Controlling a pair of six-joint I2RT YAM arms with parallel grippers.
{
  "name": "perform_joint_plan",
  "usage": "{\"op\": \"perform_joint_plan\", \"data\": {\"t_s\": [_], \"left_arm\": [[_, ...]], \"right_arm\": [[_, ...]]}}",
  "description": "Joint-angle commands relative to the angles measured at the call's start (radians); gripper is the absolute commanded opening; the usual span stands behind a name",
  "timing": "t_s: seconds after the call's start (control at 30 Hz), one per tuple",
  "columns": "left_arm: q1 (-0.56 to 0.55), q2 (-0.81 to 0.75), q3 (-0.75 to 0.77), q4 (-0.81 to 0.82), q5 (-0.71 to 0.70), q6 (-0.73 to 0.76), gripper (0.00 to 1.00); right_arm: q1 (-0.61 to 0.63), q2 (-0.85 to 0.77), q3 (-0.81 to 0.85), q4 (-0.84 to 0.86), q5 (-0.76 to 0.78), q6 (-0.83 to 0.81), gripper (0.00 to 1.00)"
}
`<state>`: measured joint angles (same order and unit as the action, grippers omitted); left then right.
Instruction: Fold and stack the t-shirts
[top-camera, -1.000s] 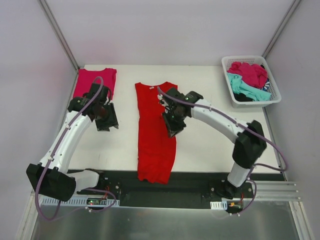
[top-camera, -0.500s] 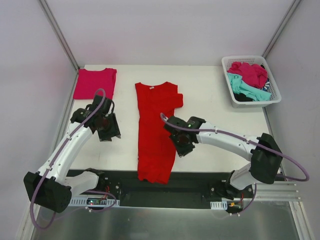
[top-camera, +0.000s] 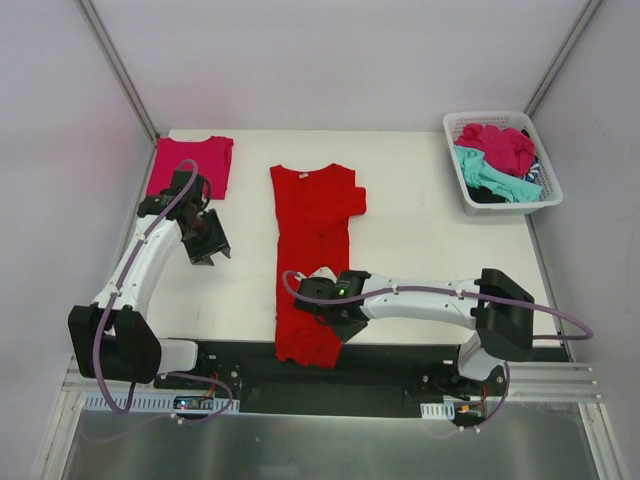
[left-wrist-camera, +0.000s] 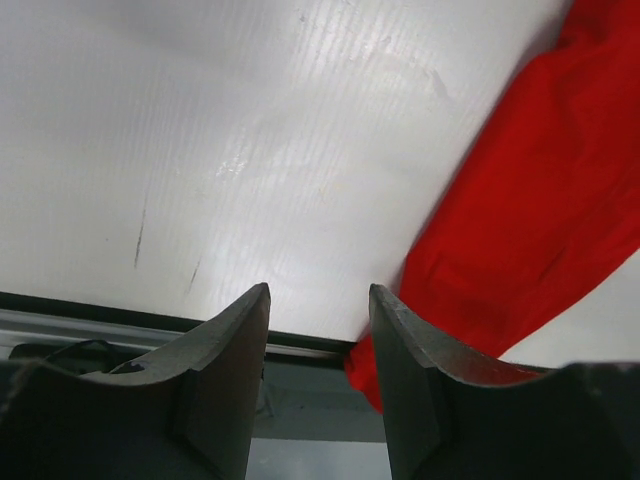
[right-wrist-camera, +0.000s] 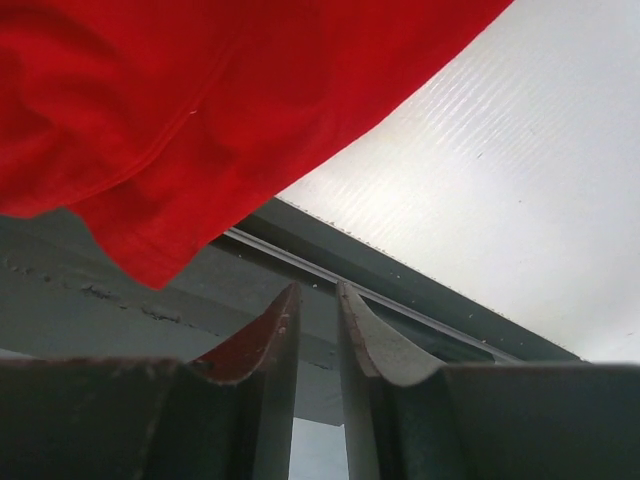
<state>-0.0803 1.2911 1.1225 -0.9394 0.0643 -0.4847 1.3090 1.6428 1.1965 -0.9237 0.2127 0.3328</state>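
the red t-shirt (top-camera: 312, 250) lies flat in the middle of the bench (top-camera: 430, 220). its long axis runs from the collar at the far side to the hem at the near edge, where the cloth droops a little over the bench's dark front strip. one sleeve sticks out on the right near the collar. the right pincer (top-camera: 335, 318) is low at the hem's right corner, just beside or on the cloth's edge, so the shirt stretches away from it toward the far side and to its left. in its own wrist view the jaws stand a narrow slit apart with nothing between them, and the red hem corner hangs above and to the left of the tips, not inside the gap. the left pincer (top-camera: 207, 245) hovers over bare bench, well apart from the red shirt and nearer the folded magenta t-shirt (top-camera: 190, 163) in the far left corner. its jaws are released and empty, with the red cloth off to the right of them. the right arm is plainly the nearer one. a fold along the long axis would likely start with it taking the hem corner, while the left arm crosses to the opposite hem corner. more t-shirts (top-camera: 495, 150) wait in the basket (top-camera: 512, 207) at far right.
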Motion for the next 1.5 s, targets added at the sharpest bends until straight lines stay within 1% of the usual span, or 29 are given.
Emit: {"op": "perform_joint_plan", "data": {"t_s": [0.0, 0.07, 0.17, 0.2, 0.27, 0.3, 0.33, 0.37, 0.43, 0.5, 0.67, 0.83, 1.03, 1.17, 1.33, 1.4, 1.47], "left_arm": [[0.001, -0.013, -0.024, 0.020, 0.115, 0.018, 0.44], [-0.012, -0.055, -0.064, 0.027, 0.137, 0.017, 0.44], [-0.016, -0.095, -0.086, 0.027, 0.069, 0.040, 0.44], [-0.015, -0.098, -0.082, 0.027, 0.068, 0.064, 0.44], [-0.024, -0.096, -0.073, 0.030, 0.115, 0.087, 0.44], [-0.041, -0.098, -0.073, 0.033, 0.126, 0.103, 0.44], [-0.102, -0.107, -0.079, 0.030, 0.112, 0.101, 0.44], [-0.127, -0.110, -0.087, 0.030, 0.108, 0.097, 0.44], [-0.173, -0.119, -0.124, 0.031, 0.147, 0.061, 0.44], [-0.206, -0.130, -0.148, 0.042, 0.173, 0.016, 0.44], [-0.324, -0.162, -0.208, 0.068, 0.190, -0.061, 0.45], [-0.369, -0.208, -0.288, 0.135, 0.229, -0.150, 0.45], [-0.449, -0.214, -0.352, 0.204, 0.249, -0.233, 0.45], [-0.473, -0.223, -0.411, 0.289, 0.276, -0.302, 0.45], [-0.478, -0.242, -0.469, 0.385, 0.319, -0.382, 0.45], [-0.480, -0.242, -0.496, 0.457, 0.368, -0.419, 0.45], [-0.486, -0.242, -0.524, 0.484, 0.373, -0.445, 0.44]], "right_arm": [[0.003, -0.001, 0.003, -0.020, 0.070, 0.055, 0.24], [0.001, -0.011, 0.005, -0.017, 0.089, 0.055, 0.24], [0.004, -0.018, 0.021, -0.029, 0.125, 0.040, 0.24], [0.006, -0.020, 0.025, -0.032, 0.132, 0.037, 0.23], [0.003, -0.024, 0.015, -0.044, 0.149, 0.028, 0.23], [-0.005, -0.029, 0.011, -0.052, 0.152, 0.032, 0.23], [-0.036, -0.035, 0.003, -0.058, 0.143, 0.037, 0.24], [-0.053, -0.046, -0.029, -0.049, 0.119, 0.043, 0.23], [-0.092, -0.090, -0.061, -0.003, 0.090, 0.057, 0.23], [-0.099, -0.103, -0.066, 0.013, 0.067, 0.069, 0.23], [-0.083, -0.043, -0.041, 0.032, 0.044, 0.087, 0.22], [-0.083, -0.005, -0.049, 0.120, -0.005, 0.118, 0.19], [-0.082, 0.017, -0.064, 0.241, -0.052, 0.198, 0.19], [-0.079, 0.023, -0.103, 0.327, -0.050, 0.250, 0.19], [-0.080, 0.020, -0.143, 0.355, -0.029, 0.290, 0.19], [-0.085, 0.002, -0.164, 0.368, -0.030, 0.299, 0.19], [-0.088, -0.012, -0.193, 0.391, -0.039, 0.304, 0.19]]}}
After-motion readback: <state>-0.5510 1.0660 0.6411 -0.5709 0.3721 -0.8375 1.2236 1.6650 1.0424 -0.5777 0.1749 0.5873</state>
